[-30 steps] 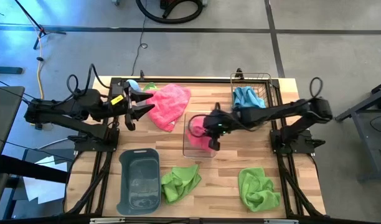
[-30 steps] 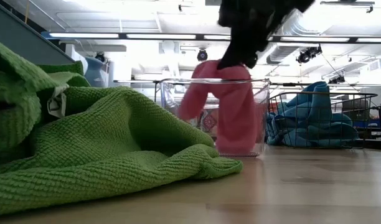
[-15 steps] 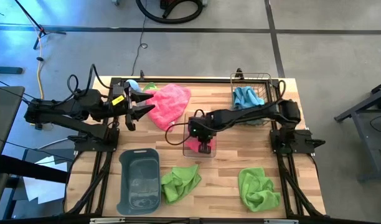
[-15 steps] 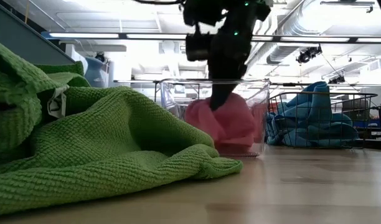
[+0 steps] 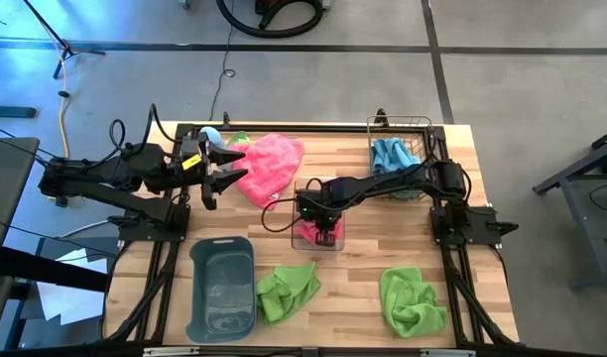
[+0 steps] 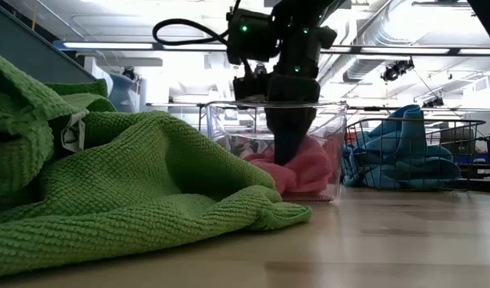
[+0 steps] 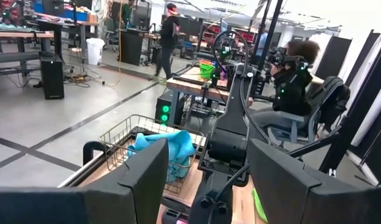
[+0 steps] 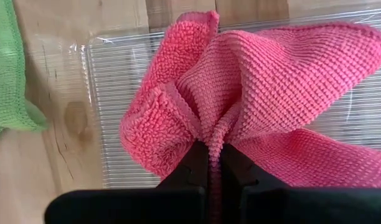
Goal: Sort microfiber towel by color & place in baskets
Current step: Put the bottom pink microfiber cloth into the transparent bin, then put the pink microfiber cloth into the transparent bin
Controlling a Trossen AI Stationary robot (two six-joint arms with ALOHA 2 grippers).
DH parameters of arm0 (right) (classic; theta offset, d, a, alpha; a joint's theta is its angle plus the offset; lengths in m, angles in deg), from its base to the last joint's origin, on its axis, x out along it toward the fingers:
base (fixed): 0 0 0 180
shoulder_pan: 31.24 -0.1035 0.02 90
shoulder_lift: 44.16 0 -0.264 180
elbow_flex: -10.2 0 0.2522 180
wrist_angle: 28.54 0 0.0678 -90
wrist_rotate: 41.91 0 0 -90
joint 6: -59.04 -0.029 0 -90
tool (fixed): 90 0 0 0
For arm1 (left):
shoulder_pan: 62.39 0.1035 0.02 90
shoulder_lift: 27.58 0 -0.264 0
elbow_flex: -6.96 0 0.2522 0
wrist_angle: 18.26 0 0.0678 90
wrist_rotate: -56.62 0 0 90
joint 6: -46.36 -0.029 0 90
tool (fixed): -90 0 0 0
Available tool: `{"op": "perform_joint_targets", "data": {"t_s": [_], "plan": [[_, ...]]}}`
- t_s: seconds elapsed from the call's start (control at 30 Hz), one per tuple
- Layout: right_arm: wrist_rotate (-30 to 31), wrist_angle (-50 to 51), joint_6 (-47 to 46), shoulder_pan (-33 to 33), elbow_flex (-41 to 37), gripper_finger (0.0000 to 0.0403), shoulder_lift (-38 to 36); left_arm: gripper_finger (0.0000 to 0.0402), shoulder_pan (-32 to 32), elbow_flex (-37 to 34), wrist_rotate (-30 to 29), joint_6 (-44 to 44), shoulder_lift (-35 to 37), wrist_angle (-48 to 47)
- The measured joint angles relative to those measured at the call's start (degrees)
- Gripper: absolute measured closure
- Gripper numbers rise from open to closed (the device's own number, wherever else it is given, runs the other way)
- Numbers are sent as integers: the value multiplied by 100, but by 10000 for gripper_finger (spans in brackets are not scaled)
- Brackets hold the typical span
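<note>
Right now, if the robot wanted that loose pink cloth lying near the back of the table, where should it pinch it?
Probably from straight above, on the raised fold near the middle of the pink cloth. It lies spread and rumpled on the table, so flat edges give little to pinch. The open left gripper sits right beside it.

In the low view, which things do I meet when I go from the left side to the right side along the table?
Green towel → clear bin, with the right gripper pressing a pink towel inside it → wire basket holding a blue towel.
</note>
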Motion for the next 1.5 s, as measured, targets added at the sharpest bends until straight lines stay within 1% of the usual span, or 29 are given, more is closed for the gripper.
{"op": "perform_joint_targets", "data": {"t_s": [0.1, 0.2, 0.33, 0.47, 0.53, 0.63, 0.73, 1.0, 1.13, 1.2, 1.3, 1.4, 1.5], "plan": [[-20, -8, 2, 0, 0, 396, 0, 197, 0, 0, -2, -4, 0, 2], [-64, 16, -51, 0, 0, 363, 0, 197, 1, 0, -2, -54, 0, 2], [-89, 419, -124, 0, 167, 280, 7, 197, -1, 0, 0, -62, 0, 3], [-90, 1008, 259, 0, 599, 192, 7, 197, -1, 0, 0, -152, 0, 4], [-92, 1244, 366, 0, 894, 157, 7, 197, -1, 0, 0, -154, 0, 2], [-94, 1507, 585, 0, 1294, 123, 7, 197, 0, 0, 0, -223, 0, 4], [-96, 1602, 759, 9, 1672, 109, 7, 197, -1, 0, 0, -263, 0, 2], [-16, 2224, 1068, 88, 2610, 107, 2, 197, -1, 0, 1, -261, 25, -34], [21, 2503, 1020, 163, 2666, 107, -205, 197, 2, 0, 2, -261, 26, -109], [24, 2550, 920, 206, 2493, 107, -438, 197, 1, 0, 2, -261, 26, -144], [183, 2383, 681, 262, 1944, 107, -1003, 197, 2, 2, 0, -260, 5, -262], [309, 1930, 232, 289, 1057, 107, -1798, 197, 2, 2, -5, -259, -38, -317], [462, 1290, -416, 266, -3, 107, -2760, 197, 2, 2, -6, -259, -97, -293]]}}
